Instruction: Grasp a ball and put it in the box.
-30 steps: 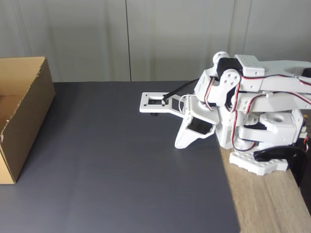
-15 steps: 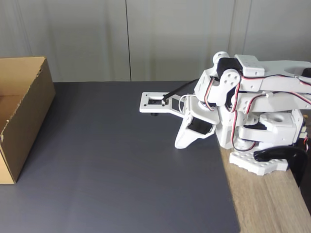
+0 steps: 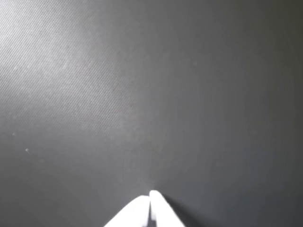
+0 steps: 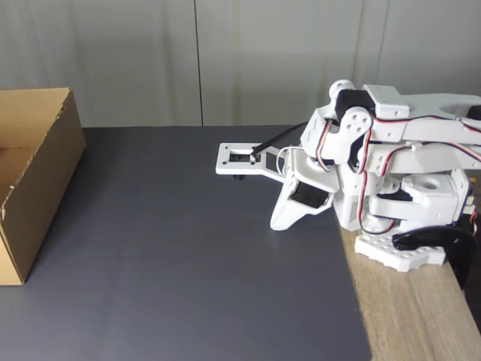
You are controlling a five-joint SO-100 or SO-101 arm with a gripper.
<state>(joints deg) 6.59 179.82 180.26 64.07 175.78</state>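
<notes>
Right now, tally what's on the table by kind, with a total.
Cardboard box: 1
Robot arm: 1, folded, with its hand shut over the mat
Dark mat: 1
Total: 3

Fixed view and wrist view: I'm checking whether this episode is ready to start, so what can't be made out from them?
- Box: the fixed view's left edge cuts it off, and its near wall hides the inside, so the contents cannot be told.
- Arm base: the right edge of the fixed view crops it.
- Gripper: the wrist view's bottom edge cuts off all but the closed tips over the dark mat.
</notes>
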